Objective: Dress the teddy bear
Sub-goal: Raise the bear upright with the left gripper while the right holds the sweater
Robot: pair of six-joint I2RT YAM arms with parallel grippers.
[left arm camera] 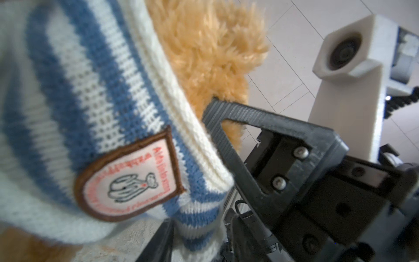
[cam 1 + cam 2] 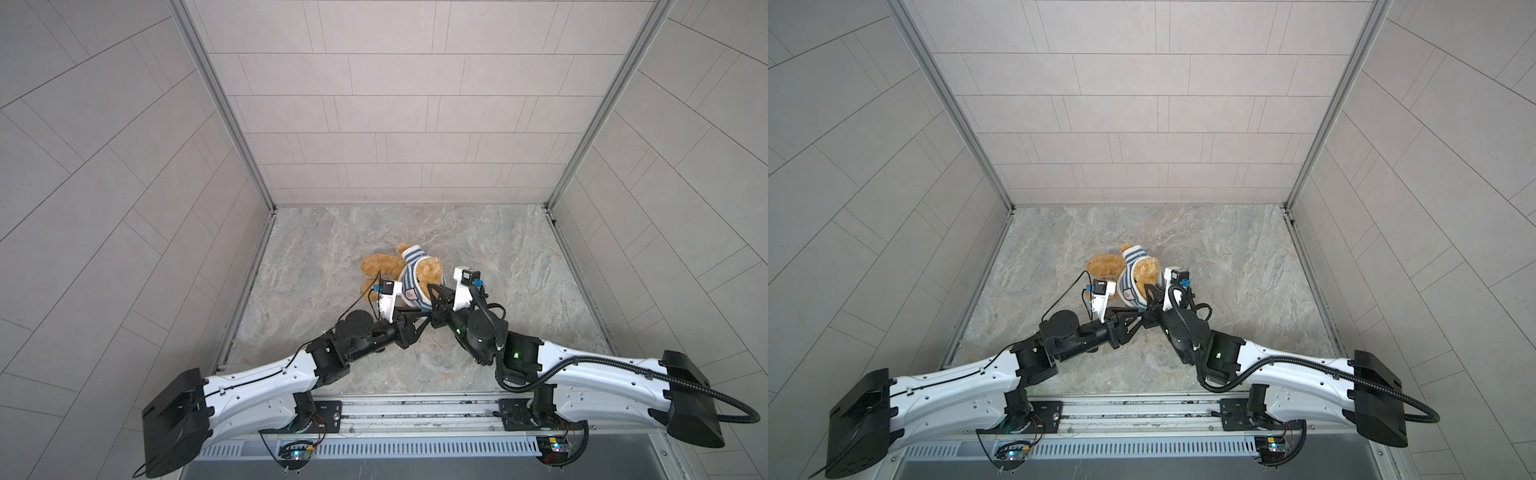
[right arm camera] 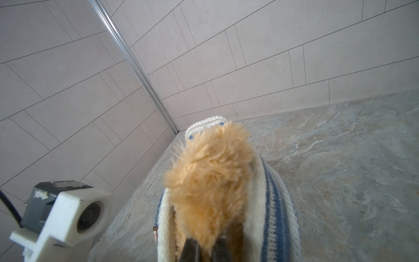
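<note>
The golden-brown teddy bear [image 2: 376, 266] [image 2: 1100, 266] lies on the marble table [image 2: 498, 270] with a blue-and-white striped shirt [image 2: 409, 282] [image 2: 1129, 286] partly over it. The shirt's badge [image 1: 129, 177] faces the left wrist view. My left gripper [image 2: 424, 318] [image 1: 197, 240] sits at the shirt's near end, with striped fabric [image 1: 199, 224] filling the gap between its fingers. My right gripper [image 2: 432, 289] [image 3: 205, 247] reaches into the shirt's cream-edged opening [image 3: 251, 215], shut on the bear's fur [image 3: 210, 181]. The bear's face is hidden.
Tiled walls with metal corner posts [image 2: 224, 104] close in the table on three sides. A rail [image 2: 415, 409] carrying both arm bases runs along the front edge. The two wrists nearly touch near the table's middle [image 2: 430, 320].
</note>
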